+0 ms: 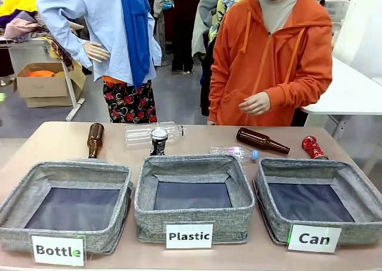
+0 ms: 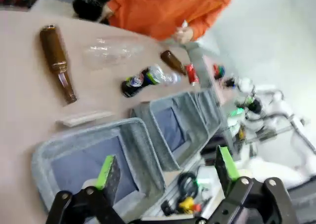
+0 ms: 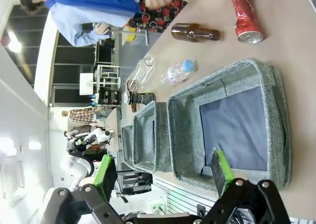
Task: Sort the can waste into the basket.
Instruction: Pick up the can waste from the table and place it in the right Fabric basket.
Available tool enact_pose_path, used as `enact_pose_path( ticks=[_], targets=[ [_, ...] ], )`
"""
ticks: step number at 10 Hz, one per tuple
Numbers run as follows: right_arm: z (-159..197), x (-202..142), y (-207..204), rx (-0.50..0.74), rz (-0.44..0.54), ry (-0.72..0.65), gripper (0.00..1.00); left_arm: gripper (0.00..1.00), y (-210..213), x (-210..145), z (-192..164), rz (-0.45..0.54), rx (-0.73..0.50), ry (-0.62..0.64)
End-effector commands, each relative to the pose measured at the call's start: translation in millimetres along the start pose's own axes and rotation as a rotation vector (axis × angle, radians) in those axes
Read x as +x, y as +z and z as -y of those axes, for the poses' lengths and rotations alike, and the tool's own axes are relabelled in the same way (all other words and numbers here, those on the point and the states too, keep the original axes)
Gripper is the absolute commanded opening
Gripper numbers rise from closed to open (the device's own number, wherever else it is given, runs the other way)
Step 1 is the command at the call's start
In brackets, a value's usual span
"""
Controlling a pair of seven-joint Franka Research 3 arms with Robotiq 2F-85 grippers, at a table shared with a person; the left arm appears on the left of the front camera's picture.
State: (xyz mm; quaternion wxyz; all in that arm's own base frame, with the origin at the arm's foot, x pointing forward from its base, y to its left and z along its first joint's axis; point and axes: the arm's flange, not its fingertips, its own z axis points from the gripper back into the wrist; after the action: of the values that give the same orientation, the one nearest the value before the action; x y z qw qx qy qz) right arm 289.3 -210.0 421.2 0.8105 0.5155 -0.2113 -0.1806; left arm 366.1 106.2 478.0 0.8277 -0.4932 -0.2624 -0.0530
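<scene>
The black-and-silver can (image 1: 159,141) stands upright behind the middle bin; it also shows lying across the left wrist view (image 2: 133,84). The crushed red can (image 1: 311,147) lies at the far right behind the basket labelled "Can" (image 1: 310,208), and appears as the red can (image 3: 244,14) beyond the basket (image 3: 237,128) in the right wrist view. My left gripper (image 2: 165,169) hangs open short of the "Bottle" bin. My right gripper (image 3: 165,172) hangs open short of the basket. Nothing sits between either pair of fingers.
Bins labelled "Bottle" (image 1: 65,205) and "Plastic" (image 1: 192,196) stand left of the basket. Brown bottles (image 1: 94,139) (image 1: 261,141) and clear plastic bottles (image 1: 146,132) (image 1: 236,154) lie behind them. A person in orange (image 1: 271,56) stands at the far side.
</scene>
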Motion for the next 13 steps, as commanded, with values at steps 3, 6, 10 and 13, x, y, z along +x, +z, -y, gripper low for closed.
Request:
enact_pose_path(
  ticks=[3,6,10,13],
  targets=[
    [0.3,3.3,0.5,0.022,0.009,0.029,1.0,1.0,-129.1,31.6,27.4,-0.177,-0.044,-0.49],
    [0.3,3.3,0.5,0.022,0.009,0.029,1.0,1.0,-184.0,33.0,31.2,-0.199,0.065,-0.486],
    [0.3,3.3,0.5,0.022,0.009,0.029,1.0,1.0,-188.0,19.8,37.8,-0.263,-0.008,-0.558],
    [0.3,3.3,0.5,0.022,0.009,0.029,1.0,1.0,-223.4,40.2,13.6,-0.222,-0.177,-0.901]
  ],
)
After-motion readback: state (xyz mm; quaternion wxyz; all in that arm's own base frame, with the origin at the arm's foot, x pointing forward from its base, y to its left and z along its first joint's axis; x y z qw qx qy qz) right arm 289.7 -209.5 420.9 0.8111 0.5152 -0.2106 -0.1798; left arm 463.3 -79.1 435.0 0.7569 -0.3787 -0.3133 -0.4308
